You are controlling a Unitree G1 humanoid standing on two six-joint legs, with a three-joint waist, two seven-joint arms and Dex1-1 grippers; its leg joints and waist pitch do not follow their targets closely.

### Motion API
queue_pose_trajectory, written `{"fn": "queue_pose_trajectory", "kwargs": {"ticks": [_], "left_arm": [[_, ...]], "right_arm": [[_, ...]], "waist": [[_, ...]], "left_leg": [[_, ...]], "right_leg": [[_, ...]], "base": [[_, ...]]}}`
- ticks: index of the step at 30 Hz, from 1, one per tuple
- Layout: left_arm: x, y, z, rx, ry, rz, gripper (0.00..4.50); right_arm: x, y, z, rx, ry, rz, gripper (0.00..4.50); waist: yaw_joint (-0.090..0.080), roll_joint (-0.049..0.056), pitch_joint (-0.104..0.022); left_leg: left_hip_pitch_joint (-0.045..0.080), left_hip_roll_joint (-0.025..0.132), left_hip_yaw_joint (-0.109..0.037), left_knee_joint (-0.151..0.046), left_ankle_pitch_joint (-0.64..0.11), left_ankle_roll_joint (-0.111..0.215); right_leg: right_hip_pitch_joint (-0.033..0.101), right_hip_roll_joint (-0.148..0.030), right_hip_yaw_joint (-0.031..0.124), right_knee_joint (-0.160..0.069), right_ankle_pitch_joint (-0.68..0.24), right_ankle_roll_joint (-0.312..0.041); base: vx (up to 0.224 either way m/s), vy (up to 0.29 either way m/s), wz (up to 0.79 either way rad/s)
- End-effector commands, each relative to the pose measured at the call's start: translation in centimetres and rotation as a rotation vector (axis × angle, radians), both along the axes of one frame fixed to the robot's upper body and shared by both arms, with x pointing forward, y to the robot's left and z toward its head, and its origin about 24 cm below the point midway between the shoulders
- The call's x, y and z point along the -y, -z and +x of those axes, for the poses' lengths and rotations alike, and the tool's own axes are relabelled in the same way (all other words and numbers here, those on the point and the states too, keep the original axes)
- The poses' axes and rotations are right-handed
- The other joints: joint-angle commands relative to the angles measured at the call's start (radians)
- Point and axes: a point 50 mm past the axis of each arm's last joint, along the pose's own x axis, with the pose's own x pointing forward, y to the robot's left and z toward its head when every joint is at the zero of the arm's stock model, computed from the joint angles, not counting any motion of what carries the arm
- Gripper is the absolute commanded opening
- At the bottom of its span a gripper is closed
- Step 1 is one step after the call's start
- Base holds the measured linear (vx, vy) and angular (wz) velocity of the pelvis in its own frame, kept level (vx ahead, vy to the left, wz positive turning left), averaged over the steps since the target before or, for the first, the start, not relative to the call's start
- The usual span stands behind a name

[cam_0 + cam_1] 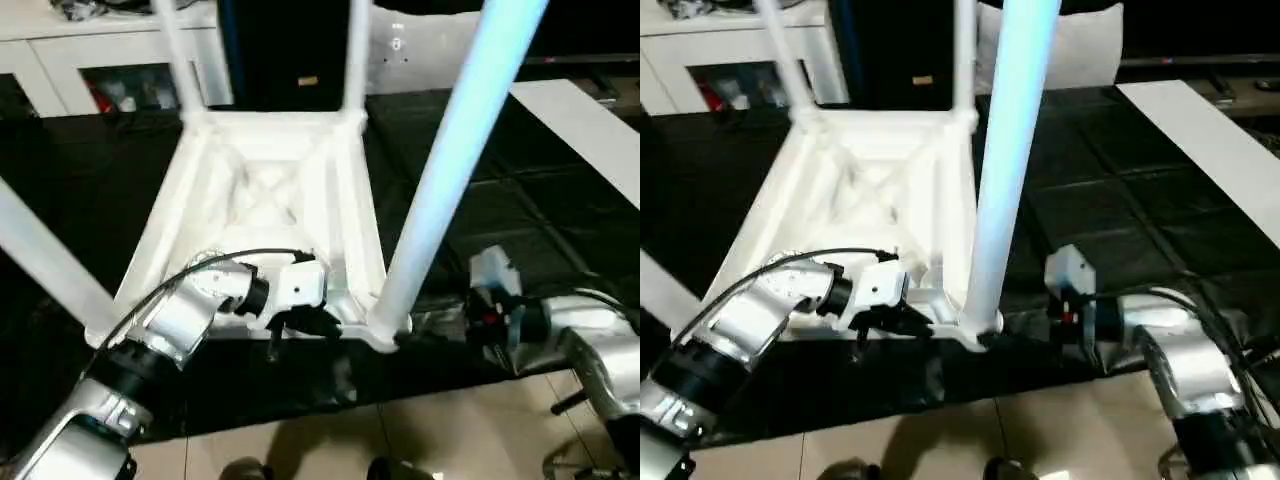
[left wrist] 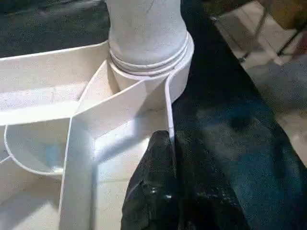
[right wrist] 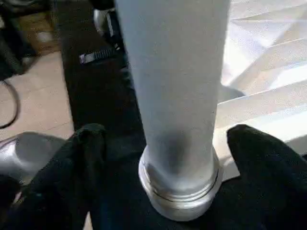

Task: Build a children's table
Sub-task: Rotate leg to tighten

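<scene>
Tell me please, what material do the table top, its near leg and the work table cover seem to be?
Table top: apparently moulded white plastic, smooth and slightly glossy; thin ribs cross its underside.
Near leg: likely the same white plastic, a smooth tube with moulded rings at the socket.
Cover: looks like thin black sheet, perhaps plastic film or fabric; it wrinkles and catches light. I cannot tell which.

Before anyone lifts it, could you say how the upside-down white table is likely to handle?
The children's table looks like thin ribbed plastic, so probably light and fairly stiff. With its legs standing tall above the top, it could tip if pushed high up. Its smooth plastic may slide on the black cover.
</scene>
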Motion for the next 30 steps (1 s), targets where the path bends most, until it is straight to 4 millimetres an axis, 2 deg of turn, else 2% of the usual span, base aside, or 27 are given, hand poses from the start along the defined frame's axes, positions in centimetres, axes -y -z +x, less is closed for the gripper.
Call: {"fn": "queue_pose_trajectory", "kwargs": {"ticks": [1, 3, 5, 7, 8, 14, 22, 23, 25, 28, 30], "left_arm": [[0.7, -0.1, -0.5, -0.013, 0.117, 0.033, 0.00], [0.8, -0.2, -0.5, -0.014, 0.140, 0.034, 0.00], [1.0, -0.2, -0.4, -0.015, 0.152, 0.031, 0.00], [1.0, -0.2, -0.4, -0.015, 0.156, 0.030, 0.00], [1.0, -0.2, -0.4, -0.016, 0.162, 0.030, 0.00], [0.9, -0.2, -0.3, -0.018, 0.172, 0.033, 0.00], [0.7, -0.1, -0.1, -0.022, 0.164, 0.030, 0.00], [0.6, -0.1, -0.1, -0.025, 0.153, 0.023, 0.00], [0.6, -0.1, 0.0, -0.030, 0.133, 0.013, 0.00], [0.8, 0.0, 0.0, -0.043, 0.090, -0.015, 0.00], [1.1, -0.1, 0.1, -0.051, 0.019, -0.057, 0.00]], "right_arm": [[-0.2, -0.5, 0.4, -0.012, -0.047, -0.003, 3.92], [-0.5, -0.4, 0.8, -0.016, -0.072, -0.007, 3.70], [-0.7, -0.3, 1.0, -0.028, -0.094, -0.001, 3.56], [-0.8, -0.3, 1.1, -0.036, -0.105, 0.004, 3.40], [-1.1, -0.3, 1.2, -0.039, -0.118, 0.008, 3.31], [-1.4, -0.1, 1.2, -0.082, -0.171, 0.013, 2.78], [-1.3, 0.0, 1.1, -0.116, -0.206, 0.007, 2.16], [-1.4, 0.0, 1.0, -0.124, -0.211, 0.014, 2.11], [-1.5, 0.0, 0.8, -0.134, -0.214, 0.028, 2.07], [-1.8, 0.0, 0.3, -0.142, -0.185, 0.064, 2.04], [-2.4, 0.1, 0.0, -0.119, -0.089, 0.100, 2.04]], "waist": [[-0.006, -0.024, -0.084], [0.002, -0.021, -0.086], [0.007, -0.021, -0.091], [0.009, -0.024, -0.090], [0.009, -0.027, -0.091], [0.014, -0.031, -0.089], [0.016, -0.028, -0.092], [0.017, -0.023, -0.092], [0.017, -0.024, -0.092], [0.021, -0.026, -0.091], [0.026, -0.028, -0.087]], "left_leg": [[-0.006, 0.035, 0.002, -0.072, -0.175, 0.095], [0.001, 0.035, 0.007, -0.071, -0.160, 0.091], [0.007, 0.039, 0.011, -0.070, -0.150, 0.087], [0.007, 0.038, 0.013, -0.069, -0.159, 0.088], [0.001, 0.036, 0.013, -0.068, -0.166, 0.088], [-0.002, 0.035, 0.012, -0.069, -0.183, 0.073], [-0.003, 0.036, 0.014, -0.069, -0.162, 0.075], [-0.002, 0.037, 0.014, -0.069, -0.160, 0.074], [-0.002, 0.037, 0.014, -0.069, -0.163, 0.074], [-0.002, 0.037, 0.015, -0.070, -0.163, 0.072], [-0.001, 0.038, 0.014, -0.073, -0.163, 0.066]], "right_leg": [[0.061, -0.047, 0.053, -0.059, -0.400, -0.162], [0.055, -0.047, 0.059, -0.059, -0.395, -0.167], [0.051, -0.044, 0.066, -0.048, -0.320, -0.204], [0.049, -0.042, 0.069, -0.044, -0.305, -0.217], [0.054, -0.043, 0.071, -0.039, -0.309, -0.219], [0.056, -0.046, 0.069, -0.049, -0.406, -0.177], [0.057, -0.045, 0.071, -0.042, -0.350, -0.201], [0.057, -0.045, 0.071, -0.041, -0.343, -0.203], [0.057, -0.044, 0.071, -0.041, -0.337, -0.206], [0.058, -0.044, 0.073, -0.043, -0.345, -0.201], [0.056, -0.045, 0.074, -0.045, -0.359, -0.188]], "base": [[0.000, 0.000, 0.00], [0.000, 0.000, 0.00], [0.000, 0.000, 0.00], [0.000, 0.000, 0.00], [0.000, 0.000, 0.00], [0.000, 0.000, 0.00], [0.000, 0.000, 0.00], [0.000, 0.000, 0.00], [0.000, 0.000, 0.00], [0.000, 0.000, 0.00], [0.000, 0.000, 0.00]]}}
